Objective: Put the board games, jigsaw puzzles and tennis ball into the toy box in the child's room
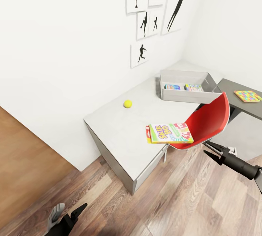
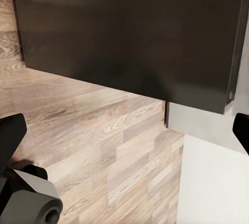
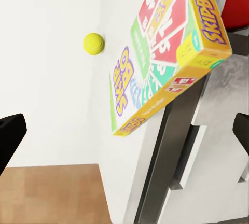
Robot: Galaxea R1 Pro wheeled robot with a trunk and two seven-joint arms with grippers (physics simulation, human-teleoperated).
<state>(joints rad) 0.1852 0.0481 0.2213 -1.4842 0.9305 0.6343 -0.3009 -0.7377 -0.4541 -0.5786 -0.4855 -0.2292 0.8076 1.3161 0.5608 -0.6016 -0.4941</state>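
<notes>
Head view: I face a grey corner bench [image 1: 120,126] set against a white wall.
Tennis ball: the tennis ball [image 1: 127,103] sits on the bench near the wall, well apart from the rest.
Board game: one board game lies at the bench's front edge, overhanging it, just beside a red chair [image 1: 205,121].
Toy box: the grey toy box [image 1: 189,86] stands at the back corner with two boxes inside.
Puzzle: a colourful puzzle [image 1: 247,96] lies on the darker side section.
Right gripper: my right gripper [image 1: 211,149] hangs near the chair, fingers apart, holding nothing.
Left gripper: my left gripper [image 1: 69,211] is low over the wood floor [image 1: 109,199], fingers apart, empty.
</notes>
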